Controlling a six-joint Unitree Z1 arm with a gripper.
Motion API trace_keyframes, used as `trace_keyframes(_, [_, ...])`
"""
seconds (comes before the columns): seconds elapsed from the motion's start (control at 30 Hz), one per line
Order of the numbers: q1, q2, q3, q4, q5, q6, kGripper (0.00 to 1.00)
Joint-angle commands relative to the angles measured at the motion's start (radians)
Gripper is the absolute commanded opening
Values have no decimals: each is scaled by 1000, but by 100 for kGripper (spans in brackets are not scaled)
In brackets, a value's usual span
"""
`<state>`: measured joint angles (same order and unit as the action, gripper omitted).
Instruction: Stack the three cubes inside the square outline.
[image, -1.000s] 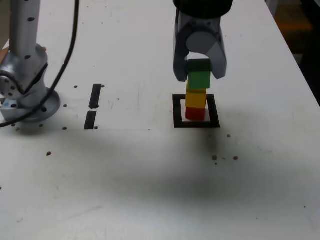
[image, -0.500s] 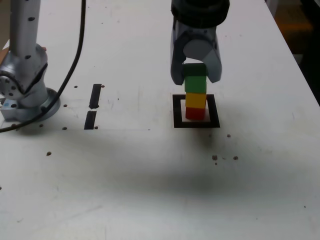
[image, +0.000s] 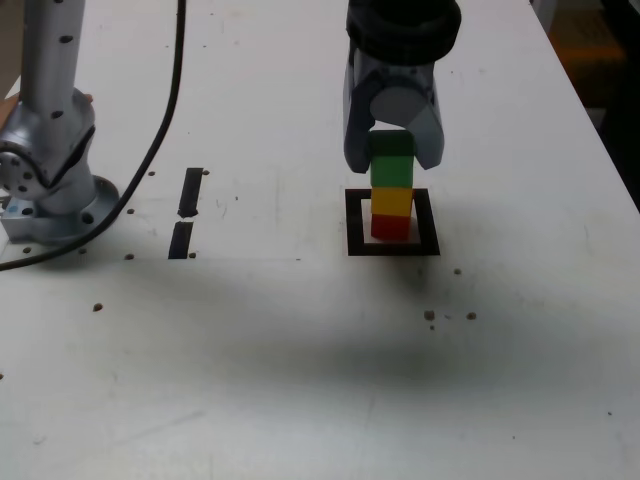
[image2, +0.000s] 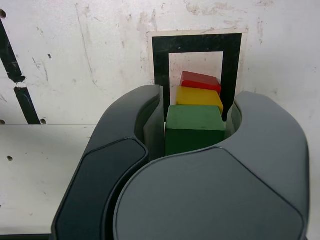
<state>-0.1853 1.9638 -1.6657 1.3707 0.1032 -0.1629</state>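
Observation:
Inside the square outline (image: 355, 226) stands a stack: the red cube (image: 391, 228) at the bottom, the yellow cube (image: 392, 201) on it, the green cube (image: 392, 160) on top. My gripper (image: 394, 158) hangs straight over the stack, its two grey jaws on either side of the green cube and shut on it. In the wrist view the green cube (image2: 194, 125) sits between the jaws of the gripper (image2: 195, 131). Beyond it show the yellow cube (image2: 199, 96), the red cube (image2: 201, 81) and the outline's black tape (image2: 160, 65).
The arm's silver base (image: 50, 190) stands at the exterior view's left, and a black cable (image: 150, 110) runs down to it. Two short black tape strips (image: 190, 192) lie between the base and the outline. Small dark specks dot the white table (image: 300, 380).
The gripper has come down a little with the green cube, which now sits squarely on the yellow cube. The cable has swung slightly to the exterior view's right.

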Motion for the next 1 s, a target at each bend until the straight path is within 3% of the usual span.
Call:
trace_keyframes(0.0, [1, 1, 5, -7, 1, 4, 68])
trace_keyframes(0.1, [3, -2, 14, -20, 3, 8, 89])
trace_keyframes(0.23, [9, -21, 18, -23, 15, 7, 99])
trace_keyframes(0.4, [7, -79, 7, 5, 45, 1, 100])
trace_keyframes(0.7, [-59, -325, -3, 40, -12, 89, 100])
trace_keyframes(0.83, [-73, -444, 146, 56, -53, 112, 100])
trace_keyframes(0.97, [-43, -527, 322, 30, -50, 116, 100])
